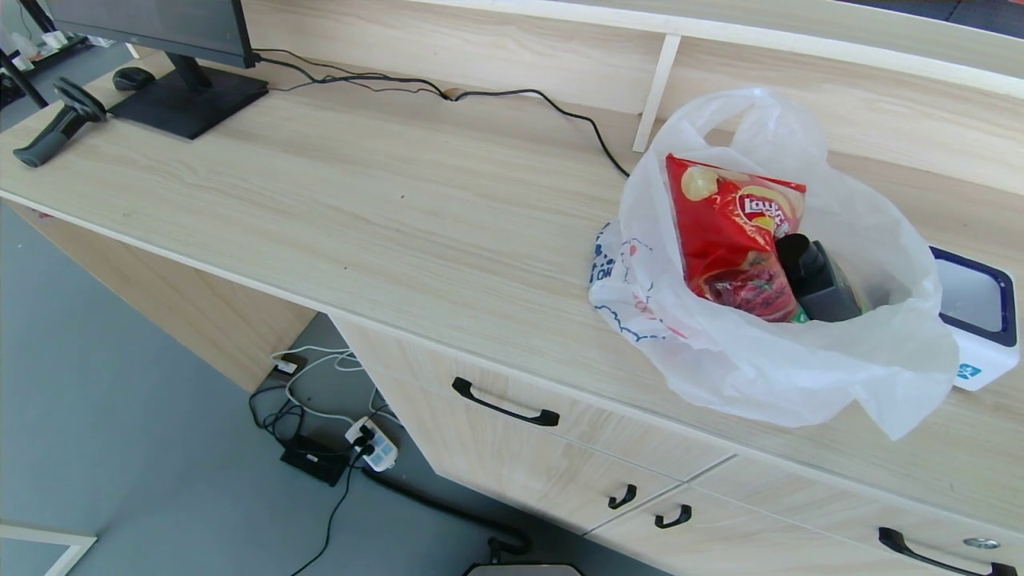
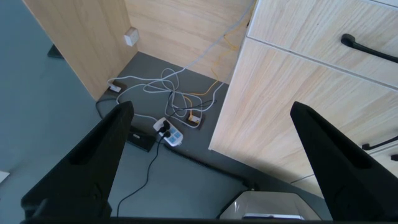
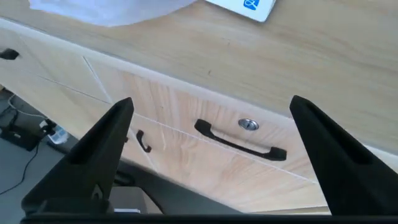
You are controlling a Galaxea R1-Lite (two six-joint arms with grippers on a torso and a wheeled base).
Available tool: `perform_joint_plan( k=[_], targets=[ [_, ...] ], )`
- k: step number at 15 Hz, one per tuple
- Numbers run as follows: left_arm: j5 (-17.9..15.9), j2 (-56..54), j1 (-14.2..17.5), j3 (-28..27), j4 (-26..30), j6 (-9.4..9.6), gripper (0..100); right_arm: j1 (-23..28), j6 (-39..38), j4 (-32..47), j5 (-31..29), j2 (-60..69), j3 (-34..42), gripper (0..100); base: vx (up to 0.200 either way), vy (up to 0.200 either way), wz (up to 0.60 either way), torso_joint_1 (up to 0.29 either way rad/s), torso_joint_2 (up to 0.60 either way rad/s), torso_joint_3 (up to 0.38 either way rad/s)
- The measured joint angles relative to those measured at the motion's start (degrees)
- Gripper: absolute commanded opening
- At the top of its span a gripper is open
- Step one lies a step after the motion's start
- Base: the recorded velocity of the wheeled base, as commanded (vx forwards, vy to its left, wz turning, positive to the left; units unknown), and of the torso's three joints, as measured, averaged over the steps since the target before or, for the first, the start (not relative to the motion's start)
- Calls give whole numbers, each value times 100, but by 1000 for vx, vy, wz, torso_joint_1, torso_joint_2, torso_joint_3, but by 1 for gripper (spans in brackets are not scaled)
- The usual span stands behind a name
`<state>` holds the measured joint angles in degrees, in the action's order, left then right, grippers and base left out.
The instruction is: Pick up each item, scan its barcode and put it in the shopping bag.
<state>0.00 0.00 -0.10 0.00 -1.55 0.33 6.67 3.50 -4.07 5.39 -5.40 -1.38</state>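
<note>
Inside the shopping bag (image 1: pixel 800 376), chips (image 1: pixel 732 240) lie well apart from fingers (image 3: pixel 93 162).

Gap btwn monitor (image 1: pixel 152 24) & bag (image 1: pixel 800 376), cable (image 1: pixel 496 93) behind

Bright and even, lit softly from overhead. Only faint shadow beneath the shopping bag (image 1: pixel 768 384) on the counter (image 1: pixel 400 216). Slight sheen on the chips packet (image 1: pixel 724 232). Dimmer down below the counter, around the floor cables (image 2: pixel 169 84).
</note>
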Motion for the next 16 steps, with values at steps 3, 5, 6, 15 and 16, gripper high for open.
perform_joint_plan(
  k=[3, 5, 6, 15, 16],
  targets=[
    [0, 0, 2, 0, -1, 0, 100, 27, -127, 93, 33, 17, 116, 100, 0, 0, 0, 0, 0, 0],
    [0, 0, 2, 0, 0, -4, 100, 27, 90, -211, -72, 26, 128, 100, 0, 0, 0, 0, 0, 0],
    [0, 0, -4, 0, -1, -6, 100, 29, 205, -50, -82, 28, 135, 100, 0, 0, 0, 0, 0, 0],
    [0, 0, 2, 0, -6, 0, 100, 90, -90, 396, -544, 0, 138, 100, 0, 0, 0, 0, 0, 0],
    [0, 0, -1, 0, -9, 0, 100, 85, -165, 397, -549, 6, 133, 100, 0, 0, 0, 0, 0, 0]
  ],
)
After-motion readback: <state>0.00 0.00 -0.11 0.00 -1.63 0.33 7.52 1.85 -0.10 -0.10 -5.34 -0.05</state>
